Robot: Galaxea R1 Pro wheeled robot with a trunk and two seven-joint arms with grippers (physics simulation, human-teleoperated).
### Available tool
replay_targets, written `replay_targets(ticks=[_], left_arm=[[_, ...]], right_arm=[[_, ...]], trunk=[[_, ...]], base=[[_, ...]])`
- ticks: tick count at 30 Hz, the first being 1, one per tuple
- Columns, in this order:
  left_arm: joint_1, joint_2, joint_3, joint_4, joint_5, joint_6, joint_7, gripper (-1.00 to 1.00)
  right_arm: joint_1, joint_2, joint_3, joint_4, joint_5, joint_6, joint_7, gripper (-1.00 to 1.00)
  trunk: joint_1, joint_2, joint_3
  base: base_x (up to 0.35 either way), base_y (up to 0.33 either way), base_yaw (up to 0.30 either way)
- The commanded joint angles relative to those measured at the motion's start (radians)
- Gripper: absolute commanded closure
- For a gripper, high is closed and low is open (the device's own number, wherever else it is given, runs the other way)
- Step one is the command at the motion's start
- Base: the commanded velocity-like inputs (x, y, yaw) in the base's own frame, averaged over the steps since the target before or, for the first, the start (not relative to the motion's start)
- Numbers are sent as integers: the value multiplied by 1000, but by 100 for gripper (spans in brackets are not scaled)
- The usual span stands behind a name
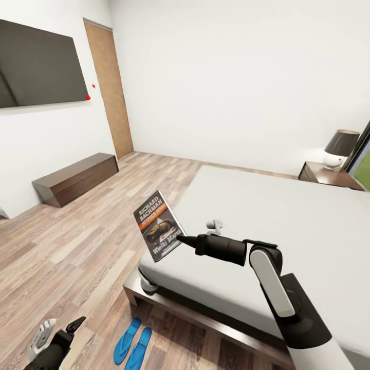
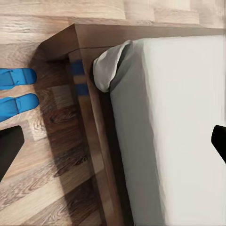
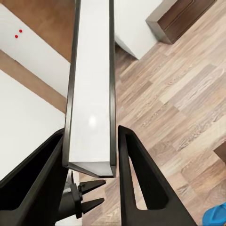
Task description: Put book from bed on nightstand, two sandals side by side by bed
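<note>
right hand point(image 1: 181, 240) clamps book point(image 1: 158, 225) above bed point(image 1: 288, 226) corner.

The right arm reaches forward from the lower right, bent at the elbow, its white upper link rising to a black forearm that points left. The right gripper point(image 1: 180, 240) is clamped on the book point(image 1: 159, 226), lifted clear of the bed; in the right wrist view its two dark fingers point(image 3: 141, 174) press both sides of the book's edge point(image 3: 92, 94). The left gripper point(image 1: 69, 329) hangs low, fingers spread wide apart with nothing between them.
</note>
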Motion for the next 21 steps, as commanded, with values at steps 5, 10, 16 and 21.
replay_targets(ticks=[5,10,16,21], left_arm=[[-28,3,-46,-1,-65,6,7,-100],[-61,0,-72,6,-140,7,7,-100],[-82,-2,-83,44,-166,6,-1,-100],[-106,-2,-84,110,-166,5,-6,-100]], right_arm=[[5,-5,3,0,6,7,11,100],[20,-31,2,0,6,10,13,100],[25,-41,4,0,6,18,13,100],[27,-37,9,0,8,21,9,100]], trunk=[[0,-1,6],[0,-1,13],[0,-1,22],[0,-1,29]], base=[[-1,1,161],[0,0,158],[0,0,144],[0,0,123]])
